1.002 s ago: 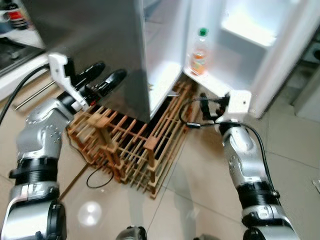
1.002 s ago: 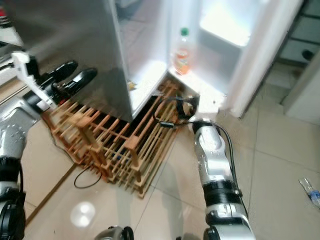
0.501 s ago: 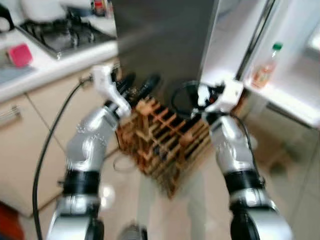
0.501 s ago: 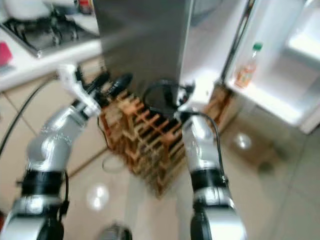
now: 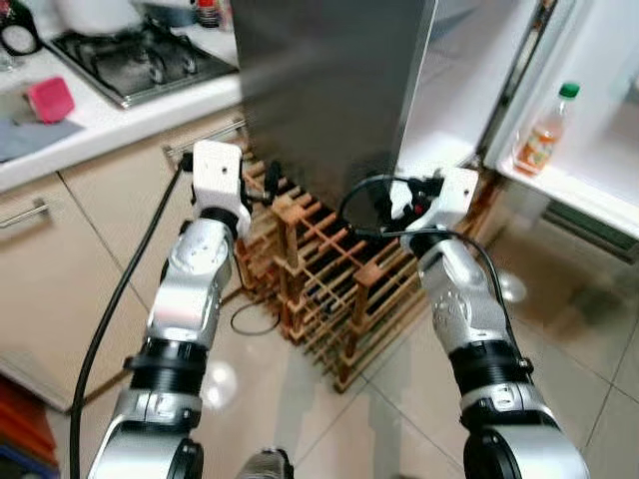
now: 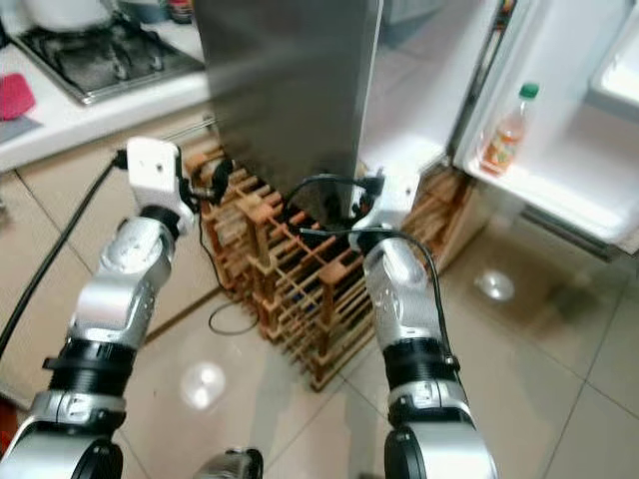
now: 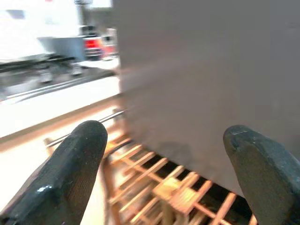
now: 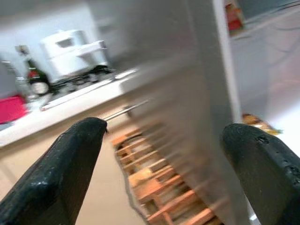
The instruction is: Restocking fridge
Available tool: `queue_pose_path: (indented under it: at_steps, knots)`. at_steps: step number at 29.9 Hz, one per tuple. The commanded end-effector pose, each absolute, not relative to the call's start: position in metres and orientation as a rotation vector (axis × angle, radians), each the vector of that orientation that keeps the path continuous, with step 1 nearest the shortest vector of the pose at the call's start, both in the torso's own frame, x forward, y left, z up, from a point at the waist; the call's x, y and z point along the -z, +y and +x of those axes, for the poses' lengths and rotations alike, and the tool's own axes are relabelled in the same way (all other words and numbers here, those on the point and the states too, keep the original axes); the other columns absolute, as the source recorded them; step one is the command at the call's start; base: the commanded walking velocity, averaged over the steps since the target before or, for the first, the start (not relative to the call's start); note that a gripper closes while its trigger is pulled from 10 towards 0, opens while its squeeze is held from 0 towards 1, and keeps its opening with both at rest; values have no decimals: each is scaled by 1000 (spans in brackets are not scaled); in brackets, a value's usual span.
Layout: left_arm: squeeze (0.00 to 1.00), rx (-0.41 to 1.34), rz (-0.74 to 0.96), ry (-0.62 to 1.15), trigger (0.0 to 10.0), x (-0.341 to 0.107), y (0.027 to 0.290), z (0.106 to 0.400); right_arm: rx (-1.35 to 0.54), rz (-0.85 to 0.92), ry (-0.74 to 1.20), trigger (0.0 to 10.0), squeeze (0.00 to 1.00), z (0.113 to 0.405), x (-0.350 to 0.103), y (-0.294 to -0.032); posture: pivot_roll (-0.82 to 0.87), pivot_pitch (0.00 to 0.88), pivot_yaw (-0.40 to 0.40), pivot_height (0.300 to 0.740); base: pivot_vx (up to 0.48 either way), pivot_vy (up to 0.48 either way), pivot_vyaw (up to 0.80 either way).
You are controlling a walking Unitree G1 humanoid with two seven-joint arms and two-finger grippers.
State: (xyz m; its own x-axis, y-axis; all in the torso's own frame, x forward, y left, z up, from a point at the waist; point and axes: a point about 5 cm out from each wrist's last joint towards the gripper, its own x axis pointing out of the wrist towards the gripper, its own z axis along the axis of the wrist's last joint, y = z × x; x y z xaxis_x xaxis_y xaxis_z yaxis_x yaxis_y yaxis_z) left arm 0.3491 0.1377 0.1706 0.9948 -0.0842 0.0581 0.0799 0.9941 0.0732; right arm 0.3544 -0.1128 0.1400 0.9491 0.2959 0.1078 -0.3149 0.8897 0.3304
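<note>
- Compared with a second ago, the head camera has swung: the worktop with the gas hob [image 5: 140, 60] now shows at upper left, the fridge door shelf sits farther to the right, and the picture is sharper than the blurred one half a second back. This is camera motion, not a move of the objects.
- Both forearms have drawn in toward the centre of the head views, raised in front of the fridge [image 5: 329, 90].
- Left gripper [image 7: 173, 173]: fingers apart, nothing between them, aimed at the grey fridge side above the wooden rack [image 5: 329, 289].
- Right gripper [image 8: 168, 173]: fingers likewise spread and empty, pointing along the fridge side toward the worktop.
- Task item: a bottle [image 5: 544, 135] with green cap and orange contents stands upright on the shelf of the open fridge door [image 5: 589, 100], well apart from both grippers.
- Handling, as a judgement: it looks like thin clear plastic, so light to moderate in weight, and liable to dent or slip under a hard squeeze. The mid-body below the shoulder appears the safest hold; the neck is narrow and the bottle could tip.
- Writing: the bottle's label is too small to read. A dark bottle with a red label [image 8: 35, 82] stands on the worktop; its text is illegible.
</note>
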Motion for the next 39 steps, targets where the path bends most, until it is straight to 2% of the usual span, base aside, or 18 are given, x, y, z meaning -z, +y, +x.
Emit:
queue_pose_path:
  at_steps: [1,4,8,12,18,21,27,33,39]
  knots:
    - [0,69,76,-53,10000,-169,136,351,-326,332,-66,10000,0,354,-143,-113,-22,0,18,740,0,0,519]
    - [0,63,153,-111,10000,-179,137,350,-341,334,-59,10000,0,353,-140,-109,6,0,20,740,0,0,506]
    - [0,34,151,-118,10000,-179,145,347,-340,333,-50,10000,0,353,-136,-109,24,0,23,740,0,0,503]
    - [0,-27,197,-67,10000,-161,165,342,-338,336,-41,10000,0,351,-132,-108,46,0,16,740,0,0,503]
    - [0,-34,153,2,10000,-137,172,336,-397,294,-14,10000,0,344,-122,-98,78,0,-4,740,0,0,501]
    - [0,-40,160,-27,10000,-141,167,335,-390,309,16,10000,0,341,-112,-99,94,0,-34,740,0,0,496]
    - [0,-24,144,-63,10000,-148,161,339,-378,297,16,10000,0,342,-112,-104,88,0,-42,740,0,0,498]
    - [0,87,127,-193,10000,-179,134,354,-314,273,-67,10000,12,352,-132,-119,34,0,-27,740,0,0,494]
    - [0,77,88,-177,10000,-175,125,354,-336,252,-69,10000,12,352,-131,-118,34,0,-40,740,0,0,497]
